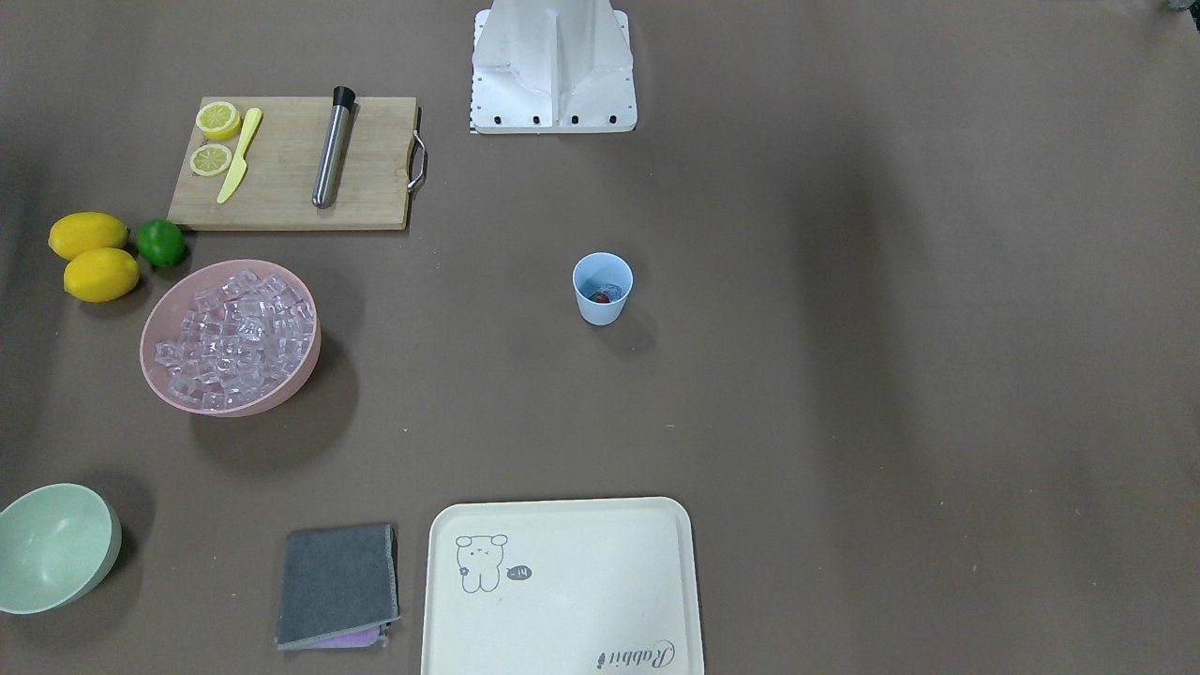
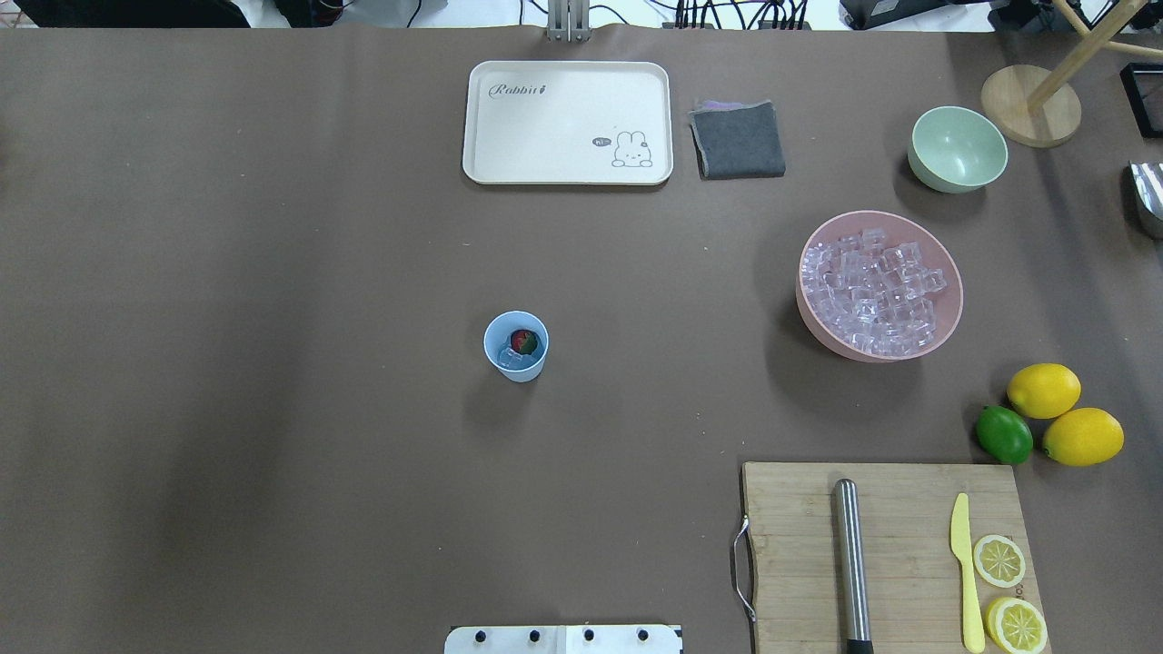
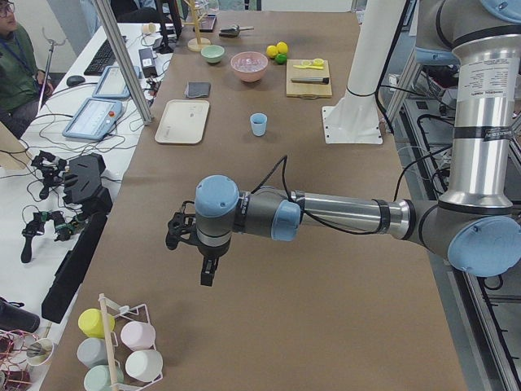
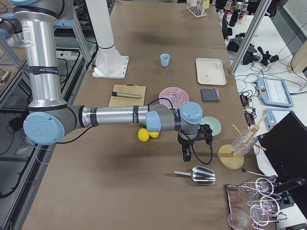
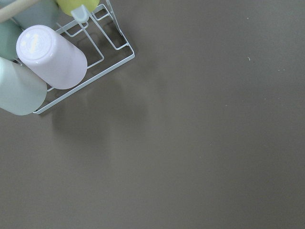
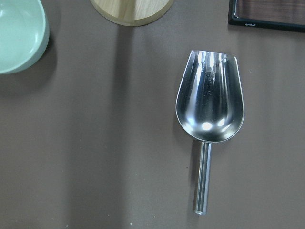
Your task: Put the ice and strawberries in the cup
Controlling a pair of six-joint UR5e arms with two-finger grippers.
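While the cup [image 2: 516,346] stands alone in the middle of the table [image 2: 273,363], the strawberry [image 2: 521,341] sits inside it with a few cubes of ice [image 2: 510,360] beside it. Off to the robot's right, the pink bowl [image 2: 811,320] is heaped with more cubes. Both arms are well away. The left gripper [image 3: 207,274] hangs over the table near a wire rack [image 5: 90,57] of upturned cups. The right gripper [image 4: 186,155] hovers above a steel scoop [image 6: 209,102] lying flat, clear of it. Whether either pair of fingers is apart or together cannot be told.
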